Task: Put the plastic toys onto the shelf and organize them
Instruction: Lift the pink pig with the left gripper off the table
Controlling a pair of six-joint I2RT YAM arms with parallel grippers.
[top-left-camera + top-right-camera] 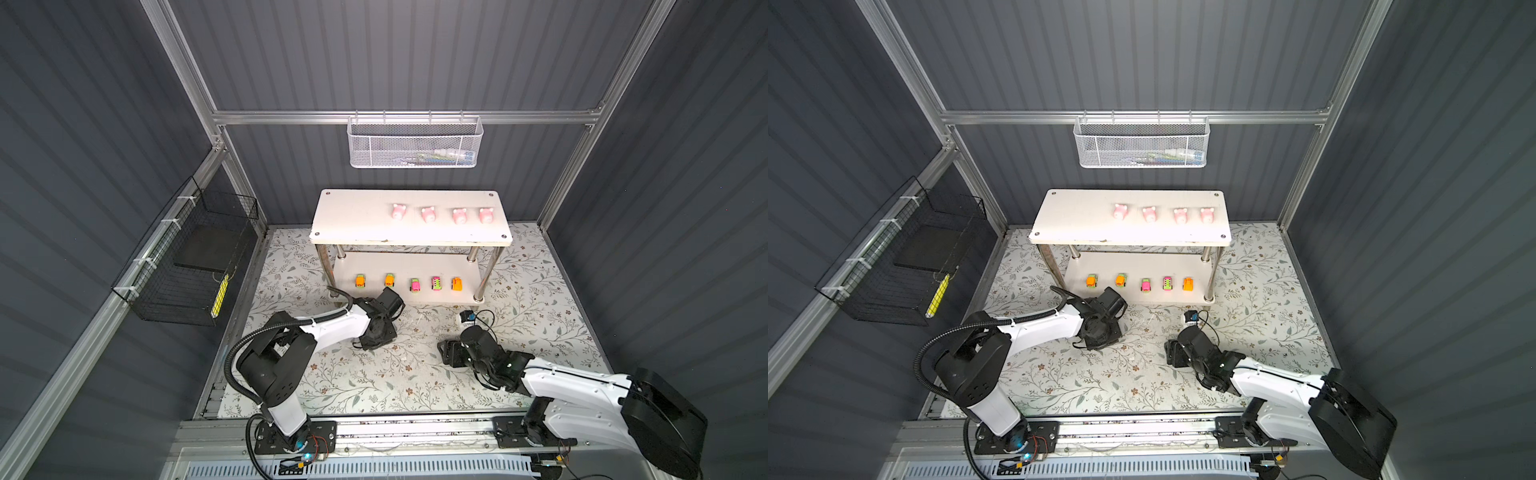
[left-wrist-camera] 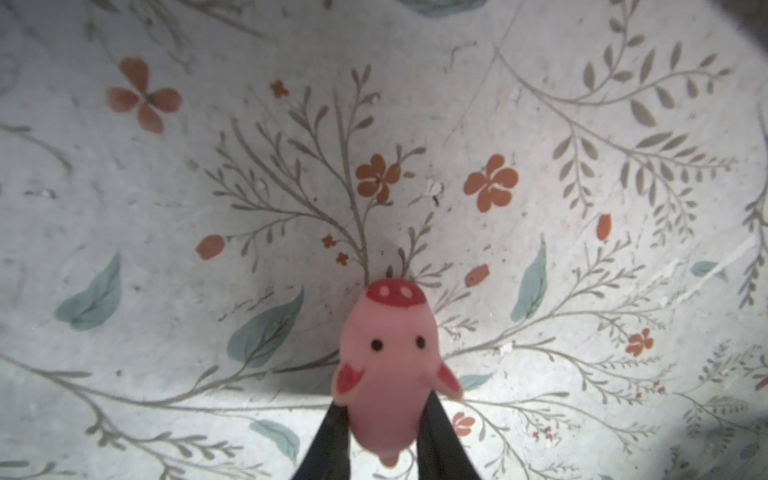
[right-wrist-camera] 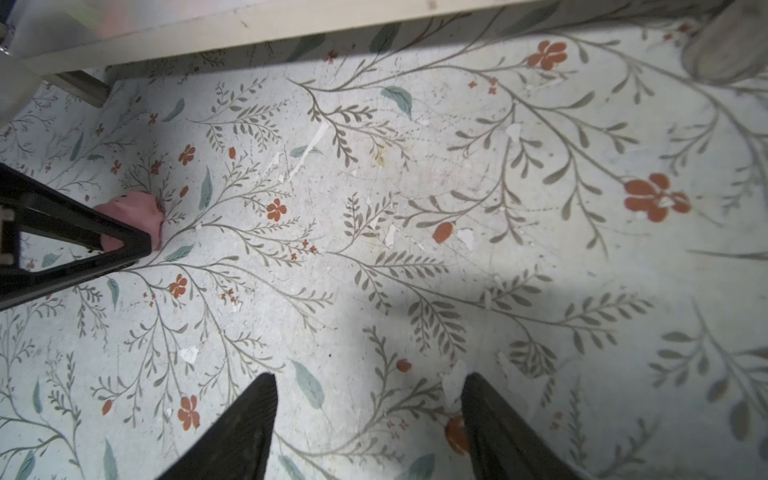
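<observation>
My left gripper is shut on a pale pink pig, its fingers pinching the body behind the ears, low over the floral mat. In the right wrist view the same pig shows behind a left finger. The shelf stands at the back in both top views, with several pink pigs in a row on its top board. Several little cars line the lower board. My right gripper is open and holds nothing, over the mat in front of the shelf.
A white mesh basket hangs on the back rail. A black wire basket hangs on the left wall. The floral mat covers the floor. The left half of the shelf's top board is bare.
</observation>
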